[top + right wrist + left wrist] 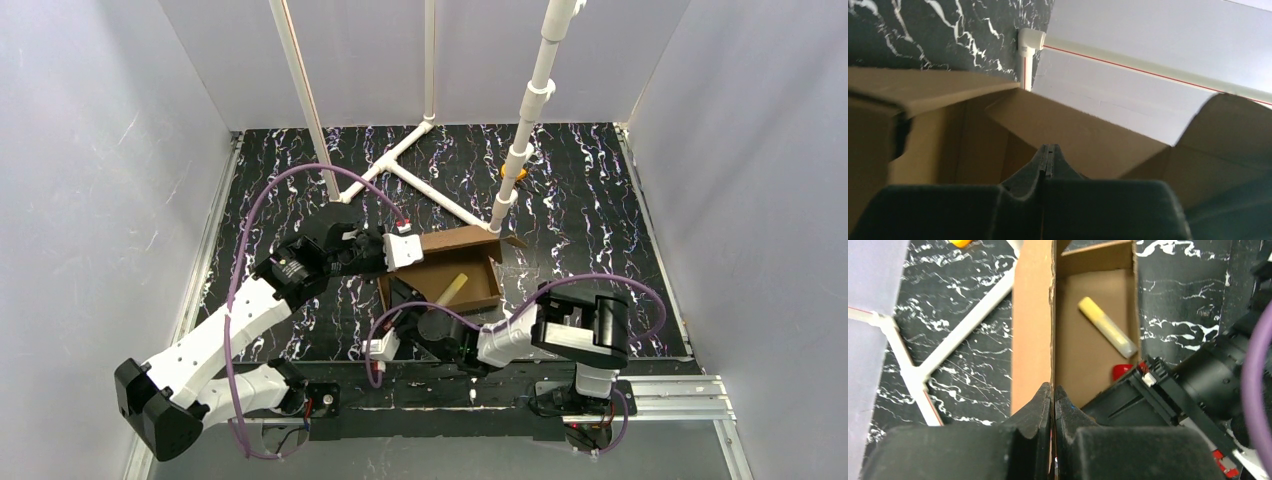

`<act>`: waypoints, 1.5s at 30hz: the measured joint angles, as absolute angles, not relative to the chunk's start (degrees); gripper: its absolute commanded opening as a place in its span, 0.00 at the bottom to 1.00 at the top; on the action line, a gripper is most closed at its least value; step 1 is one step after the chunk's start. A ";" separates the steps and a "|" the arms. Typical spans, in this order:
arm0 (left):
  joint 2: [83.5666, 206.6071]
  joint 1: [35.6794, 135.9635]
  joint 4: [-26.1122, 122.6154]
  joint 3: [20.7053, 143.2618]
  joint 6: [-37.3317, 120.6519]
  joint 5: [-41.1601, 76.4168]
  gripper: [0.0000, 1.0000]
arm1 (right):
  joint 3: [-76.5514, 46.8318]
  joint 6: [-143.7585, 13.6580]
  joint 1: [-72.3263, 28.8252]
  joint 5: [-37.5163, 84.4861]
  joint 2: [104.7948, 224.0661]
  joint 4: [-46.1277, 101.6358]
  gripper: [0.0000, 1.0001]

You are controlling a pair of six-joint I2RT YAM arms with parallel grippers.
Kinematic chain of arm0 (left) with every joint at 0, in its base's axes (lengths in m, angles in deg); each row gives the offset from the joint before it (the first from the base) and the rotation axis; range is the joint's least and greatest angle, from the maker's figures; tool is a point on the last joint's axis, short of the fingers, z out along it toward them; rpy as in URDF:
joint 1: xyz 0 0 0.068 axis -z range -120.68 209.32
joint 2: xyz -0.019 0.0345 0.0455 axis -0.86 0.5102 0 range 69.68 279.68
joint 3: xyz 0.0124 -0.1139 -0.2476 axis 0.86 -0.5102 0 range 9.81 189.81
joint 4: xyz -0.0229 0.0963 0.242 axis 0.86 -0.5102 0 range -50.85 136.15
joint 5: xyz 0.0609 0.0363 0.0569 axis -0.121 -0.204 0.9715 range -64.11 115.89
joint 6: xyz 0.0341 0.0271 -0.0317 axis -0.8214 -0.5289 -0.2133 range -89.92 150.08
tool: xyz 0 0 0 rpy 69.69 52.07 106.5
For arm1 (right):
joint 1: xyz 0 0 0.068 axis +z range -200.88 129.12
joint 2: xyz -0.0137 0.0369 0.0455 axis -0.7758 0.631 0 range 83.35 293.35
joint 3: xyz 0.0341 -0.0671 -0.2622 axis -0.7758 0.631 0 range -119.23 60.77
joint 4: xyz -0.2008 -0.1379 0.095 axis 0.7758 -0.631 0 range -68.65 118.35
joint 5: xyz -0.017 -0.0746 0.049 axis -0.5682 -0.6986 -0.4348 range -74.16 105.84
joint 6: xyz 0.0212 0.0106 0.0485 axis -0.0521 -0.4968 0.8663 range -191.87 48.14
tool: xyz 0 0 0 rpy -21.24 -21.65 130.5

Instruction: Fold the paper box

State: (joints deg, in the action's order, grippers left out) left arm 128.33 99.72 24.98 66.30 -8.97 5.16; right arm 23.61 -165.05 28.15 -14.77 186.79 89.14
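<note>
The paper box [455,243] is brown cardboard, standing open-topped in the middle of the black marbled table. My left gripper [386,254] is shut on the box's raised back flap; in the left wrist view the thin cardboard edge [1052,330] runs up from between the fingers of that gripper [1053,392]. My right gripper [405,300] is at the box's near left corner, reaching in over the front wall. In the right wrist view this gripper [1049,151] is shut with nothing between its fingers, and cardboard flaps [1088,132] stand close ahead and to both sides.
Inside the box lie a yellow-capped tube [1105,327] and a small red thing [1122,371], partly hidden by the right arm. A white pipe frame [420,160] and a slanted pole [522,150] stand behind the box. An orange object [520,172] lies by the pole.
</note>
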 measured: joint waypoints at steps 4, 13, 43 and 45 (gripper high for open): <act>130.02 99.88 23.32 65.67 -8.46 5.05 0.00 | 26.12 -163.54 29.24 -15.16 184.01 87.42 0.01; 130.45 100.07 22.07 65.65 -8.25 5.66 0.00 | -3.21 -140.09 39.56 -13.24 179.97 38.09 0.01; 136.05 100.34 24.19 61.25 0.78 2.56 0.00 | -1.14 -142.32 -3.87 34.32 145.98 -38.08 0.01; 136.90 100.34 24.76 60.42 2.25 2.10 0.02 | -2.75 -137.32 -8.97 36.40 144.87 -34.65 0.01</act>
